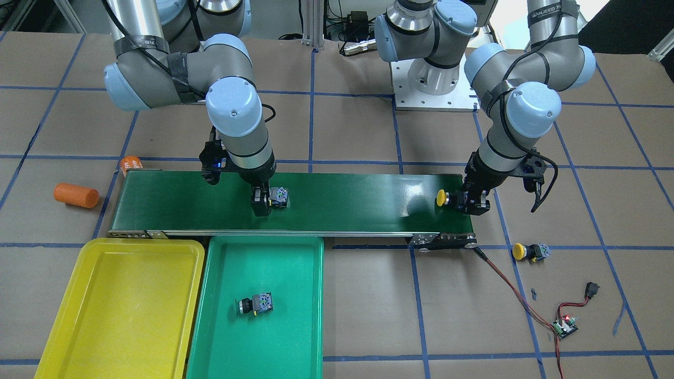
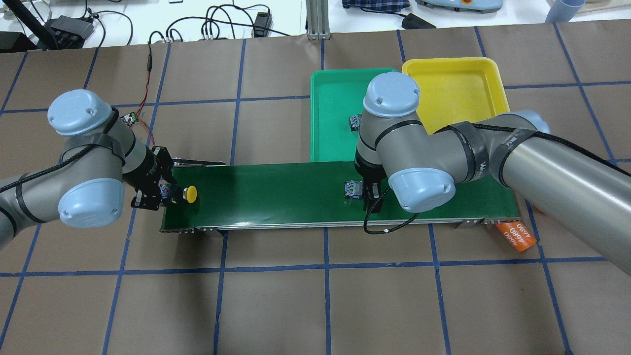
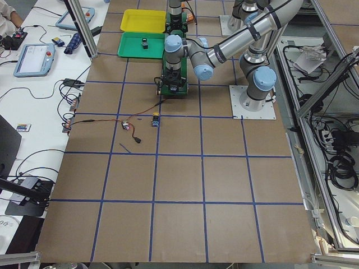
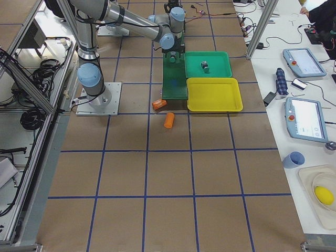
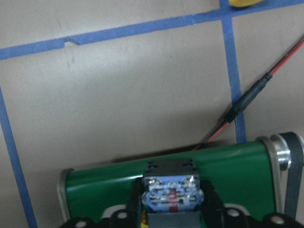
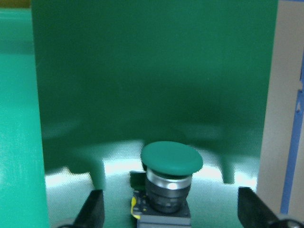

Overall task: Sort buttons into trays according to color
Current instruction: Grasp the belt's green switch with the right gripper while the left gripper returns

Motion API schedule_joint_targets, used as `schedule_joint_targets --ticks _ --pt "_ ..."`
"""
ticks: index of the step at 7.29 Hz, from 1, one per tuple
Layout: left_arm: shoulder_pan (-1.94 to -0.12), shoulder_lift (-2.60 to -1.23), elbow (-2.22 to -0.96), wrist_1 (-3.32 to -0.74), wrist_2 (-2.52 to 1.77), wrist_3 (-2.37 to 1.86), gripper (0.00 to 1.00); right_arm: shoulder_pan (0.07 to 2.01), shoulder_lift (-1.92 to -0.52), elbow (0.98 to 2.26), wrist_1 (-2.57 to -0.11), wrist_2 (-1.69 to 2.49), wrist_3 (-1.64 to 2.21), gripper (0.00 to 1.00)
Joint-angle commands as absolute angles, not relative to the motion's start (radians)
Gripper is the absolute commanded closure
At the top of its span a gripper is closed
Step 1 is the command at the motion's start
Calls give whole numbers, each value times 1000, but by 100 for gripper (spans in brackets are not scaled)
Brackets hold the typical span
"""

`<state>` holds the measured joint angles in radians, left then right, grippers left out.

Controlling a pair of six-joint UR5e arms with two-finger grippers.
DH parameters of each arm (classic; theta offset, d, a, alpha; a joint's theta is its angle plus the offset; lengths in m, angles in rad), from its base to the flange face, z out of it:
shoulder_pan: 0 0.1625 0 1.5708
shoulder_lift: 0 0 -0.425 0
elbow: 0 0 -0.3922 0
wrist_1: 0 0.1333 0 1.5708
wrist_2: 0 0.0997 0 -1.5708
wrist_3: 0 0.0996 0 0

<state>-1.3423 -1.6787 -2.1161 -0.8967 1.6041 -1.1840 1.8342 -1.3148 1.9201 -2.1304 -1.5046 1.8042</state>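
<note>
Straddling a green button midway along the conveyor belt, the right hand has fingers apart, bare belt around; the left hand is opening around a yellow button at the belt's end edge.

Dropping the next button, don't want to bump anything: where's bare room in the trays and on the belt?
Yellow tray: wholly bare. Green tray: free all around its lone button. Belt: bare between the grippers; crowded at the right gripper, open around a green button, and the left gripper, opening around a yellow button.
</note>
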Motion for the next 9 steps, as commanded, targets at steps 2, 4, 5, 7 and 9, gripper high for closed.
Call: schedule_joint_targets --ticks 2,4,5,7,9 --pt "-1341 -1668 -2103 -851 1626 -1181 0 1838 -1312 1918 -2128 -1512 1792 53" --pt "-1316 -1677 -2051 -853 1632 -1160 0 1826 -1312 1916 -2129 -1520 1787 100" --pt "-1292 -1692 -2033 -853 1629 -1135 1 1821 -1313 1914 -2131 -1520 1772 100" --pt "-1228 -1704 -2013 -853 1629 -996 2 1816 -1327 1887 -2163 -1526 1764 100" --pt "-1180 -1721 -1990 -851 1629 -892 10 1812 -1306 1777 -2170 -1580 1732 100"
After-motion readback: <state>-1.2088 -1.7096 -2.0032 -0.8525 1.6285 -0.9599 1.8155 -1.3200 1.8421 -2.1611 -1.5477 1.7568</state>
